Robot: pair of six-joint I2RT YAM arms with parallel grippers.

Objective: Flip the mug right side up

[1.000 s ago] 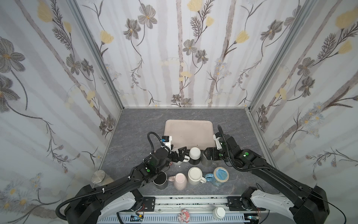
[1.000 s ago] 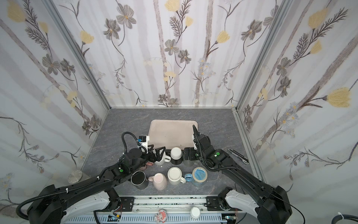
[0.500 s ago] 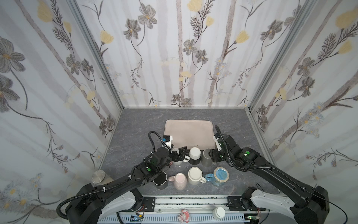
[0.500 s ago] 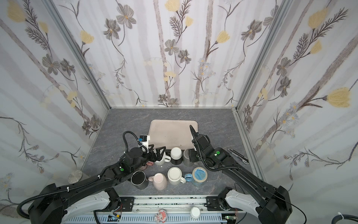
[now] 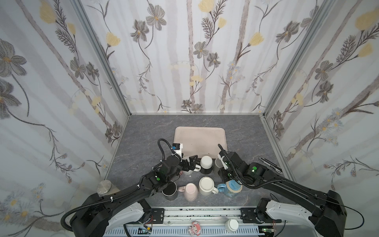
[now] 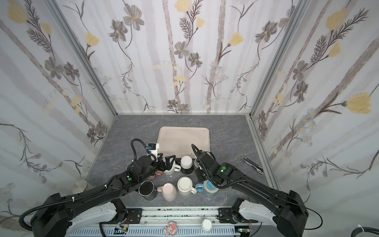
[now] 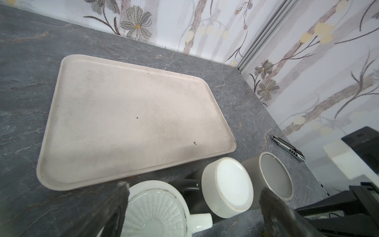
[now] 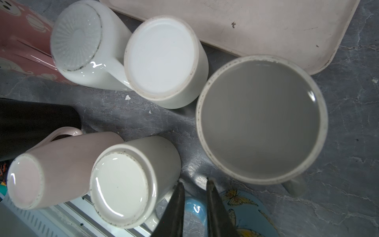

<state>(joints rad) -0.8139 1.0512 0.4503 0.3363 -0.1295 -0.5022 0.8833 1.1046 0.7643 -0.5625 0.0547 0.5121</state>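
Grey mug was seen bottom-up just beside the tray; left tool was spread wide, right tool pinched nearly closed.

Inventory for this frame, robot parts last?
tray: 1, beige, centre-back of table
ribbed mug: 1, white, at tray's front edge
plain mug: 1, white, right of ribbed mug
grey mug: 1, grey, right of plain mug
patterned mug: 1, pink, under left arm
black mug: 1, black, front row, leftmost
pink mug: 1, pale pink, front row
cream mug: 1, cream, front row
blue mug: 1, blue, front row, rightmost
utility knife: 1, dark-silver, table's right edge
metal disc: 1, silver, front left corner
toy figure: 1, pink-white, base rail
left gripper: 1, black, open above ribbed mug
right gripper: 1, black, nearly closed beside grey mug
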